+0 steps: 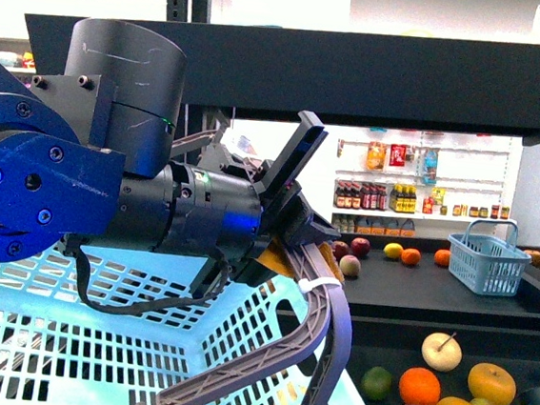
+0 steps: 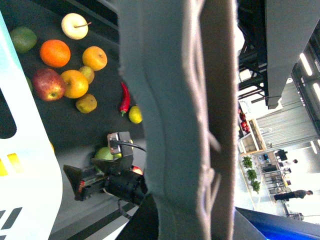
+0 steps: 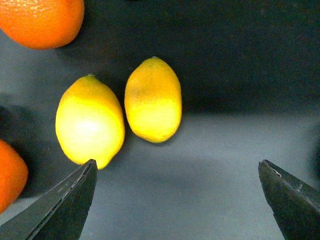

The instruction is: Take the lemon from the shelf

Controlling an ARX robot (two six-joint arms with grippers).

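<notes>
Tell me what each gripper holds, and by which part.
The left gripper holds the basket by its grey handle. The right gripper is open near two lemons and holds nothing.

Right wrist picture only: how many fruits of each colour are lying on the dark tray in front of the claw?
lemons: 2, whole, side by side
orange fruits: 2, both cut off by the picture's edge
Total: 4
The right claw is open and holds nothing.
</notes>
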